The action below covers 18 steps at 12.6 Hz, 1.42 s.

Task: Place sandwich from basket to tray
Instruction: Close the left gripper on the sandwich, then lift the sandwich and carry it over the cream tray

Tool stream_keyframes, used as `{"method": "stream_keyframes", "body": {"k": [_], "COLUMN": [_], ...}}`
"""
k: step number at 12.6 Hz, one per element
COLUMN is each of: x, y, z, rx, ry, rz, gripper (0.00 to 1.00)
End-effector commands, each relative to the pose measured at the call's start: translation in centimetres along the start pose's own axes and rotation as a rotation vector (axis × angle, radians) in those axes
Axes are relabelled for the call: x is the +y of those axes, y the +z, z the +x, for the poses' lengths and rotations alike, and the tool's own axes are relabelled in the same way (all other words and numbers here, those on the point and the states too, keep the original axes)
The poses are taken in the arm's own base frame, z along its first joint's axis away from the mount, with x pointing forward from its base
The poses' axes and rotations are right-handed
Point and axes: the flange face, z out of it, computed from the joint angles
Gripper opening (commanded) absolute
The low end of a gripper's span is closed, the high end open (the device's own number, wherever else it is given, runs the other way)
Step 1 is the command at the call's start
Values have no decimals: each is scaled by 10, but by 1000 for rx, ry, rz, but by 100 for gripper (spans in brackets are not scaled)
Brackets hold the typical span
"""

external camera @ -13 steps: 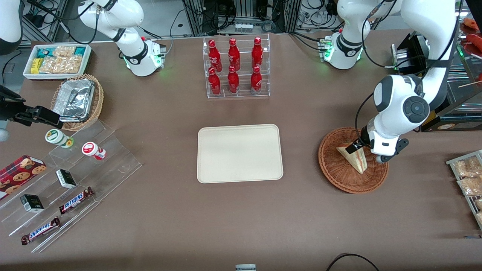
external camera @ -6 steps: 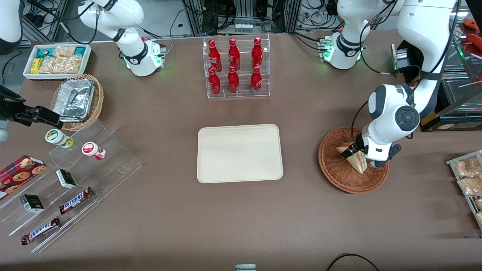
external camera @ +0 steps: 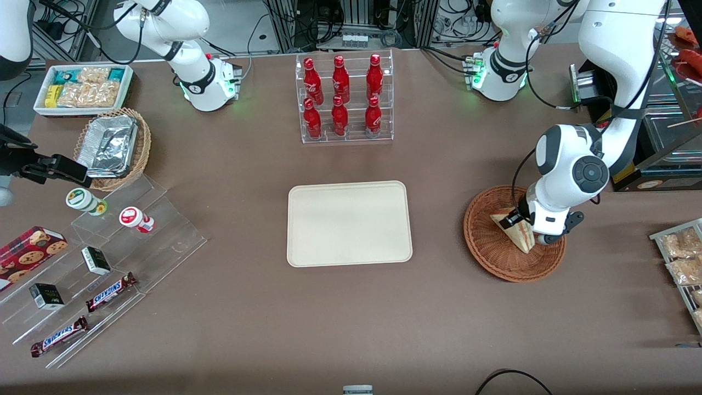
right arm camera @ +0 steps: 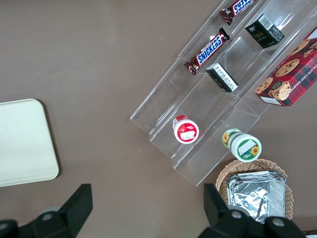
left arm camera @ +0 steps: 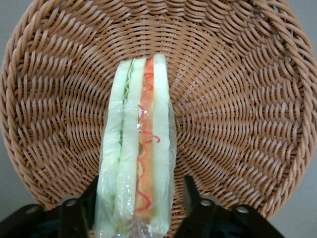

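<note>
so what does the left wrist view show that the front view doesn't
Only the left wrist view shows the sandwich's filling layers end-on, with a gripper finger on either side of it. Only the front view shows the empty tray, the bottle rack and the arm above the basket. Both show the sandwich in the basket.

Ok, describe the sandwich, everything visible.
The sandwich is a triangular wedge in clear wrap: pale bread layers with red-orange and greenish filling. It stands on edge in the basket, filling edge up toward the wrist camera. The gripper straddles one end, a finger on each side, close to the wrap; actual contact can't be confirmed. It sits toward the working arm's end of the table, beside the tray.
</note>
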Motion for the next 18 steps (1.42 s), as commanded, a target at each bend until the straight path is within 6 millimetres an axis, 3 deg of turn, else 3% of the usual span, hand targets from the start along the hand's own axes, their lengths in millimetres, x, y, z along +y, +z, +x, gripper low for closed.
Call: {"method": "stream_keyframes", "body": {"k": [1,2,6,7,10,11,14,18], "x": [-4,-4,8,17,70,83,124,212], "y": [1,-2,-48,-62,-108,-113,-108,-83], "z": [-3,-2,-6,-8,-31,-40,-77,-148], "rx": [24,30,35,23,4,-3,-2,-39], "ry": [8,11,46,68,152,174,263,428], "rz": [14,14,34,56,89,92,85,66], "gripper": [0,0,0,0,0,0,0,0]}}
